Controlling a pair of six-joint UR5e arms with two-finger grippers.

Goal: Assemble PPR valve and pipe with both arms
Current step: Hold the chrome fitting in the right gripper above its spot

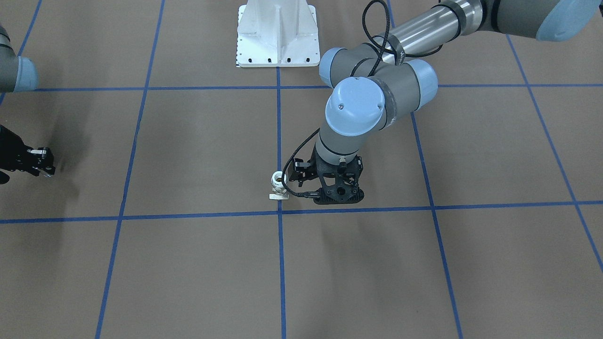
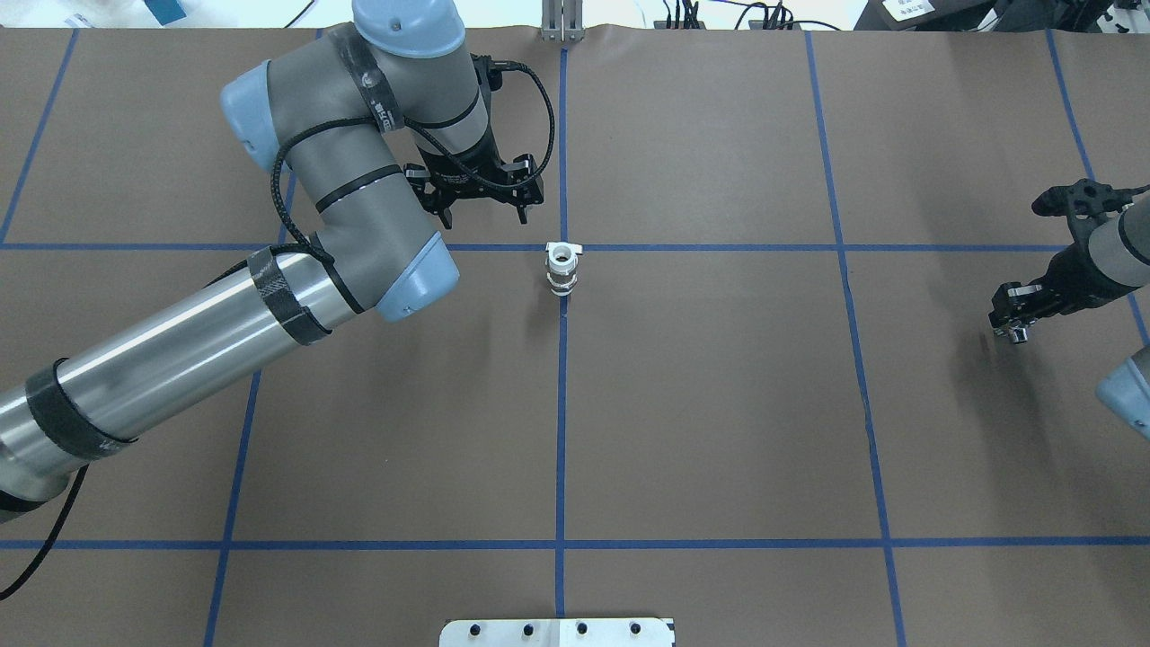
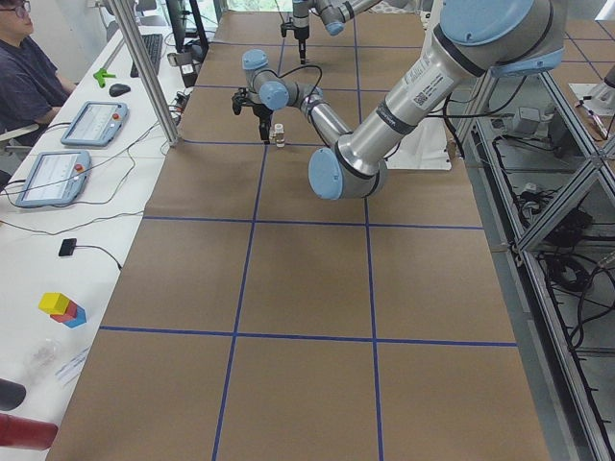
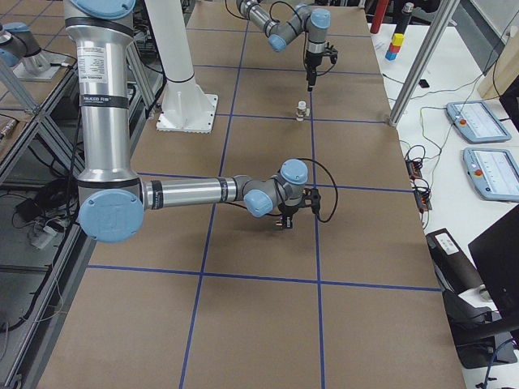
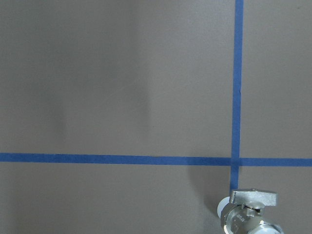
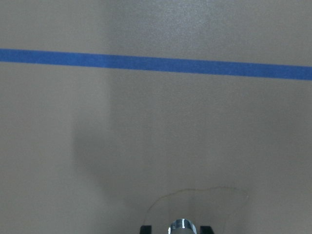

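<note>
**PPR valve and grippers, six views.** The PPR valve (image 2: 561, 268) is white with silver bands. It stands upright on the brown table (image 2: 719, 404), with its open end up and its handle on the side away from me. It sits on the centre blue tape line (image 2: 561, 431), just on my side of a tape crossing.

My left gripper (image 2: 485, 216) hangs across that crossing, near the valve and to its left, not touching it. Its fingers are spread apart and point down, with nothing between them. In the left wrist view the valve shows only in the lower right corner (image 5: 248, 214), with the tape cross above it. My left arm (image 2: 180, 350) reaches in long and low over the table.

My right gripper (image 2: 1015, 325) is well apart from the valve, low over the table at its right edge, at the end of my right arm (image 2: 1123, 243). In the right wrist view a small silver round piece (image 6: 181, 225) shows between two black fingertips (image 6: 145, 228). I cannot tell whether it is gripped.

A label (image 4: 96, 99) runs along the upright tube of my right arm, with lettering too small to read.

My white bolted pedestal (image 1: 277, 33) stands at the table's near edge. The operators' bench holds teach pendants (image 3: 91, 123) and stacked coloured blocks (image 3: 62, 307), and a person (image 3: 19, 67) sits there.
</note>
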